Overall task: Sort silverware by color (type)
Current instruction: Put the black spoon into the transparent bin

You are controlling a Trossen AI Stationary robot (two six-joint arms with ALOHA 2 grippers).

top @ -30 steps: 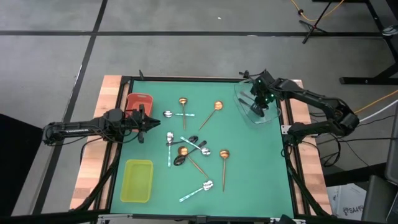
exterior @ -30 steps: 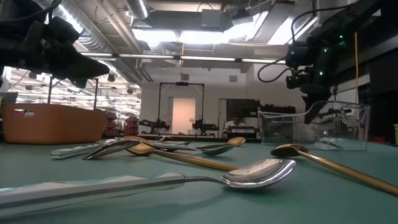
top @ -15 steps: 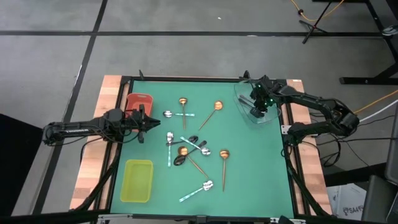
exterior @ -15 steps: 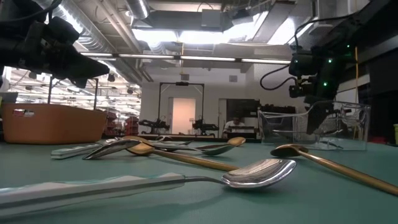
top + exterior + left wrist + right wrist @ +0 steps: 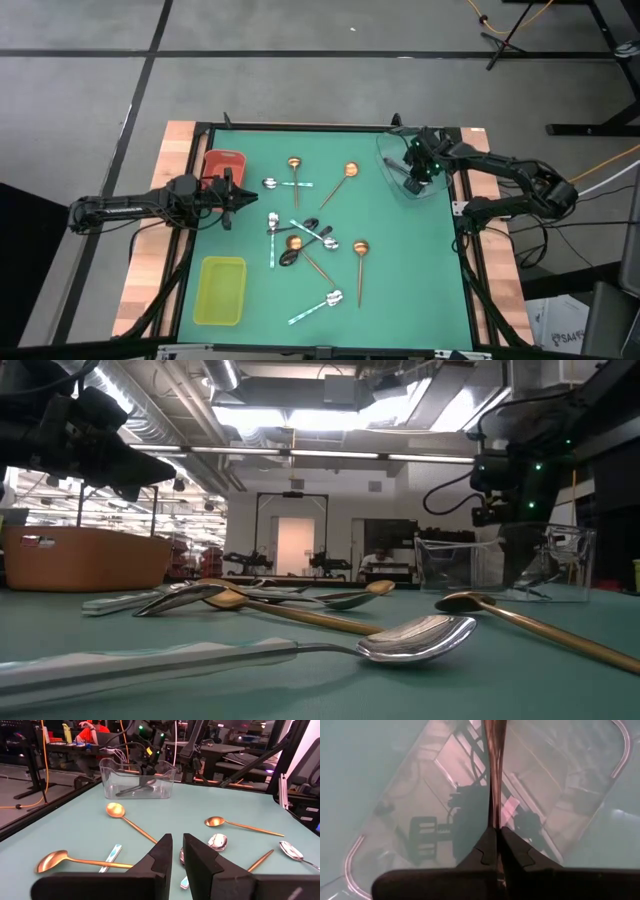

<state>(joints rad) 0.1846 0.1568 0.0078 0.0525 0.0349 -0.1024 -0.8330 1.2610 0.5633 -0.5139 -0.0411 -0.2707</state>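
**A:** Spoons point(image 5: 300, 240), where do you see them right now?

**B:** Most lie scattered across the middle of the green mat point(image 5: 420, 280), several crossing each other. Look into the clear tray point(image 5: 388, 150) at the far right corner and you'll find dark spoons point(image 5: 137, 787) already inside.

**A:** And the arms?

**B:** Your right gripper point(image 5: 415, 178) hangs over that clear tray, fingers pinched tight on a thin-handled spoon point(image 5: 493, 770); I can't tell its colour for sure. Your left gripper point(image 5: 232, 197) waits beside the red tray point(image 5: 225, 160), fingers almost together with only a slit between them, holding nothing.

**A:** How will these handle?

**B:** I'd judge them light, stiff and slick, so they'll likely pivot or slide if you pinch near the bowl. Take each one mid-handle, across the narrow width. A gold spoon point(image 5: 359, 270) lying alone is the easy pick. The mint-handled spoon point(image 5: 318, 305) offers a broader, flatter handle. In the crossed pile, expect a lifted spoon to drag its neighbours, so take the top one first.
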